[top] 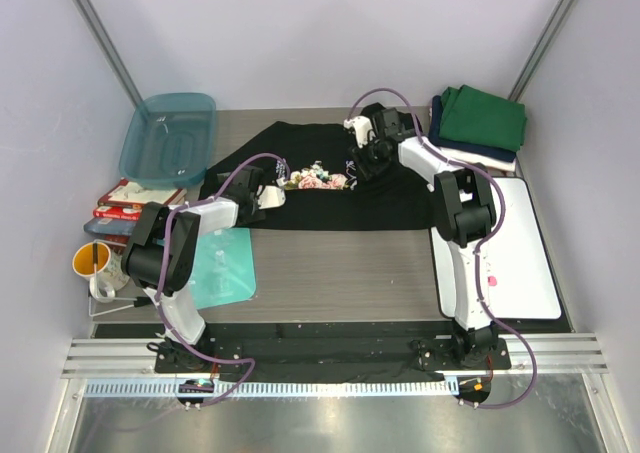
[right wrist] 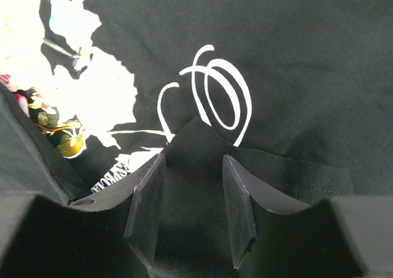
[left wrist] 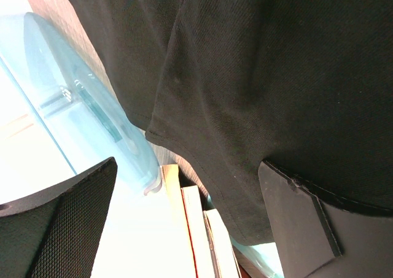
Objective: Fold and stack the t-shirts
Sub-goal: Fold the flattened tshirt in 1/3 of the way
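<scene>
On the grey wooden table (top: 330, 263) the black floral-print cloth t-shirt (top: 320, 211) lies spread far-centre, the right gripper (right wrist: 193, 167) half-open astride a fold, seemingly to pinch it, the left gripper (left wrist: 187, 164) gaping empty at its left edge.

The black t-shirt (right wrist: 295, 57) bears white script (right wrist: 215, 94) on the chest. Only its loops are in sight, and no word is legible. Beside it runs a strip of small block capitals (right wrist: 113, 170), partly covered and not readable.
</scene>
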Controlling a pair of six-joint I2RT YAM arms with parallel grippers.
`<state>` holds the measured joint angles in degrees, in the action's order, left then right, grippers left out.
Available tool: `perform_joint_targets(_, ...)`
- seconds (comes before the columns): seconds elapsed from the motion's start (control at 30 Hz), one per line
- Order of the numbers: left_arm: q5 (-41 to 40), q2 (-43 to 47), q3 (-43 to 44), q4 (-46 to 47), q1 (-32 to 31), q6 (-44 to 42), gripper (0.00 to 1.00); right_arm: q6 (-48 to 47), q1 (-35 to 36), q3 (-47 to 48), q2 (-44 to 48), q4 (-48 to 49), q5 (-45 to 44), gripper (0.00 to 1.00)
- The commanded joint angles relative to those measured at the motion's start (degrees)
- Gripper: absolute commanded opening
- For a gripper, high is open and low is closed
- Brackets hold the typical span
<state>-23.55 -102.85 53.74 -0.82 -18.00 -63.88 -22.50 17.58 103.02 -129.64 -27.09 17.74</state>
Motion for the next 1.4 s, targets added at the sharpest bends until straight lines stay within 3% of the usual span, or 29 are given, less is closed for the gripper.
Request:
perform_joint_targets(0.0,7.4,-3.7,-2.8,-7.0,0.2,3.1,1.0,-1.4,0.6,0.8,2.1,0.8,-3.4,0.48)
perform_joint_targets(0.87,8.2,-4.6,-2.5,-6.9,0.2,3.6,1.0,-3.9,1.2,-2.8,6.3,3.6,-8.4,0.48)
perform_joint_targets(1.13,8.2,-4.6,-2.6,-6.8,0.2,3.8,1.0,-4.0,1.7,-3.3,4.9,3.6,-8.2,0.42)
perform_joint_targets(1.27,8.1,-4.6,-2.7,-6.7,0.2,3.8,1.0,-4.0,1.7,-3.1,4.4,3.6,-8.2,0.22)
perform_joint_targets(1.37,8.1,-4.5,-2.8,-6.6,0.2,3.9,1.0,-4.1,1.8,-3.1,4.2,3.6,-8.4,0.2)
